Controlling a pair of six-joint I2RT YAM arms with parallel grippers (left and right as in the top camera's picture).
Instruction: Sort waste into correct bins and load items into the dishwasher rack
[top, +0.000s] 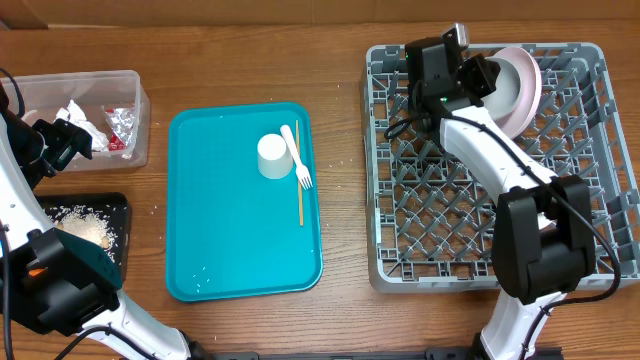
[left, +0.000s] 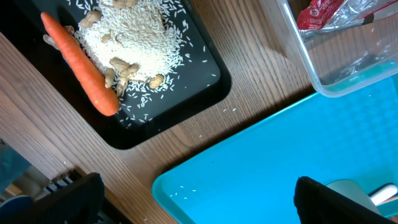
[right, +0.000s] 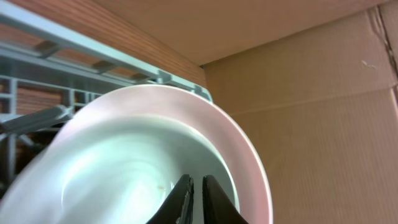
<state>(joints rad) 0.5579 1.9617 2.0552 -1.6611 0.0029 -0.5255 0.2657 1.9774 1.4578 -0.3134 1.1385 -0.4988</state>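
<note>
In the grey dishwasher rack a pale pink plate stands on edge at the back, a white bowl leaning against it. My right gripper is at the bowl. In the right wrist view its fingers are shut in front of the bowl's inside, the plate behind. My left gripper hangs open near the black tray and the clear tub, holding nothing. The carrot and rice lie in the black tray. The clear tub holds napkins and a red wrapper.
The teal tray in the middle carries a small white cup, a white fork and a thin wooden stick. Loose rice grains dot the tray and the wood. Cardboard walls stand behind the rack.
</note>
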